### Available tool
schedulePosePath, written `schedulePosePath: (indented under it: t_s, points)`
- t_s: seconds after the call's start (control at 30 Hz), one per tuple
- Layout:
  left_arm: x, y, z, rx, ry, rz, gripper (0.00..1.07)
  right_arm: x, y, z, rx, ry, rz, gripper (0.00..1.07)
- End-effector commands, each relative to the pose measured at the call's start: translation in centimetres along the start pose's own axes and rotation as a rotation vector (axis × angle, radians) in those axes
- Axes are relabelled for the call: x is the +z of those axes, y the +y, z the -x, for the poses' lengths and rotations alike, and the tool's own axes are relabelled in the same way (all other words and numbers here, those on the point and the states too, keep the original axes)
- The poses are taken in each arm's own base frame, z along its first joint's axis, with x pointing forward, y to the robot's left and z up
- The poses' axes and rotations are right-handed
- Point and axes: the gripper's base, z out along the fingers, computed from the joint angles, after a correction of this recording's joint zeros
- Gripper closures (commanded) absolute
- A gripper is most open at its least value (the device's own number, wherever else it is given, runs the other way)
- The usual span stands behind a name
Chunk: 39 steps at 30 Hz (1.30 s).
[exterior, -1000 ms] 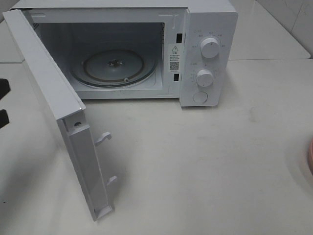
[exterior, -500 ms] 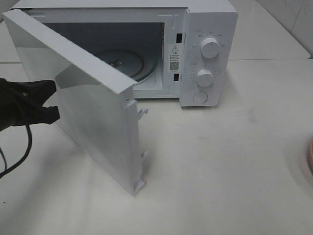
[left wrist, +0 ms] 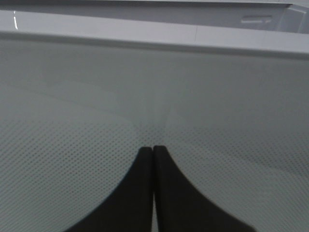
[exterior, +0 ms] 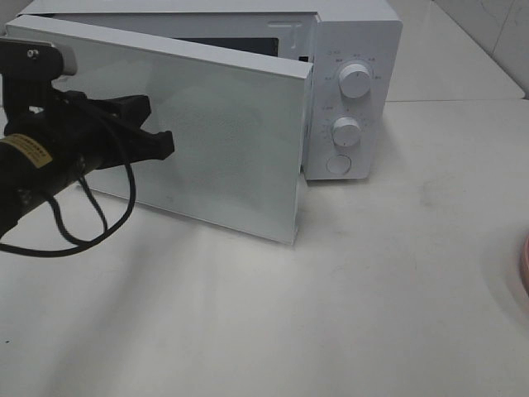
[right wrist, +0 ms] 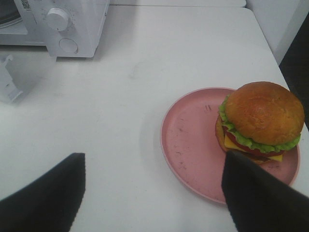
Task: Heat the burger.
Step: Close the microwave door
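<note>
We have the left tool (exterior: 165, 142) pinched shut, its tips flat against the microwave door (exterior: 223, 141) to push it. The burger (right wrist: 259, 121) sits on the pink plate (right wrist: 193, 145), well apart from the microwave (exterior: 351, 91), under our wide-open right tool (right wrist: 153, 191), ready for grasping.

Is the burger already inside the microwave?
No, the burger sits on the pink plate on the table, apart from the microwave.
</note>
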Motion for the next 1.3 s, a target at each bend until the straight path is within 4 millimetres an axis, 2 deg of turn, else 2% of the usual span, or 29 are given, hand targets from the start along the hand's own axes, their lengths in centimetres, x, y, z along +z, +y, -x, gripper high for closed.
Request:
schedulePosePath:
  t_s: [0.03, 0.27, 0.7, 0.97, 1.13, 1.3]
  points:
    - [1.4, -0.9, 0.4, -0.010, -0.001, 0.007, 1.07, -0.3, -0.1, -0.2, -0.005, -0.031, -0.002, 0.31]
    - [4.3, -2.2, 0.6, -0.011, 0.019, 0.036, 1.07, -0.3, -0.1, -0.2, -0.005, -0.031, -0.002, 0.31]
    - [8.8, -2.8, 1.5, -0.078, 0.022, 0.096, 1.07, -0.3, -0.1, -0.2, -0.005, -0.031, -0.002, 0.31]
    - [11.0, -3.0, 1.7, -0.062, 0.038, 0.113, 1.07, -0.3, -0.1, -0.2, -0.006, -0.030, 0.000, 0.31]
    - [11.5, -3.3, 1.8, -0.052, 0.059, 0.105, 1.07, -0.3, 0.0, -0.2, -0.006, -0.030, 0.001, 0.31]
    - [11.0, -4.5, 1.9, -0.038, 0.122, 0.048, 1.07, -0.3, 0.0, -0.2, -0.006, -0.030, 0.001, 0.31]
